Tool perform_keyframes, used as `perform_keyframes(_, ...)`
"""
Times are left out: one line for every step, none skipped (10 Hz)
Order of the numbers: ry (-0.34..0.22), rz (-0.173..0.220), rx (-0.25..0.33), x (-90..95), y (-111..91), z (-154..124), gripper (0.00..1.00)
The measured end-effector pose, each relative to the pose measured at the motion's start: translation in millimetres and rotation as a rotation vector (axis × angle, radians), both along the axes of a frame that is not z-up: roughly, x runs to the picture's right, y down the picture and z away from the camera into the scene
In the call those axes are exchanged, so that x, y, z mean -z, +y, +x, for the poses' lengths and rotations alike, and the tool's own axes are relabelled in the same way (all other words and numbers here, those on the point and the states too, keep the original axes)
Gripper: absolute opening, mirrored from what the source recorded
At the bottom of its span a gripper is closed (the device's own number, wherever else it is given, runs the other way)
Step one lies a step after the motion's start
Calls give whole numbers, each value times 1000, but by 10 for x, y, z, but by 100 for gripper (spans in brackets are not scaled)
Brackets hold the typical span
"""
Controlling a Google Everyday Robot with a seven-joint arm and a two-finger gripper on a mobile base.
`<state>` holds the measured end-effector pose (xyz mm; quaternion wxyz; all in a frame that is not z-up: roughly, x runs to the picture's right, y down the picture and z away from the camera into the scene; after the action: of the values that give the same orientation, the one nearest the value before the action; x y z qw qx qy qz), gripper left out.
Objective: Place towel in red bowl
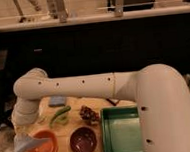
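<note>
The towel [25, 144] is a pale blue-grey cloth at the lower left, hanging over the left rim of the red bowl [44, 149]. My gripper [24, 131] is at the end of the white arm, right above the towel and shut on its top. The bowl sits on the wooden table's front left corner. I cannot tell whether the towel's lower end touches the bowl.
A dark maroon bowl [83, 141] stands right of the red bowl. A green tray [122, 134] is further right. A green curved object [60, 115], a brown clump [88, 114] and a blue sponge [57, 100] lie behind. The arm [89, 86] spans the table's back.
</note>
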<state>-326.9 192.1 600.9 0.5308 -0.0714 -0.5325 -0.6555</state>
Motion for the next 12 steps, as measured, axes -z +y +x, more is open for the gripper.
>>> perform_keyframes(-1, -15, -6, -15, 44, -4, 0)
perform_keyframes(-1, -32, -11, -30, 113, -6, 0)
perform_keyframes(2, -43, -16, -43, 154, 11, 0)
perform_keyframes(5, -55, -22, -58, 201, 40, 0)
perform_keyframes(9, -67, -31, -71, 254, 77, 0)
perform_keyframes(12, -76, -39, -84, 296, 109, 0)
perform_keyframes(16, -85, -50, -101, 343, 153, 0)
perform_keyframes(20, -91, -60, -114, 371, 192, 0)
perform_keyframes(24, -95, -69, -128, 388, 234, 0)
perform_keyframes(27, -97, -75, -147, 399, 267, 0)
perform_keyframes(32, -102, -80, -176, 405, 298, 0)
perform_keyframes(37, -105, -84, -224, 402, 334, 0)
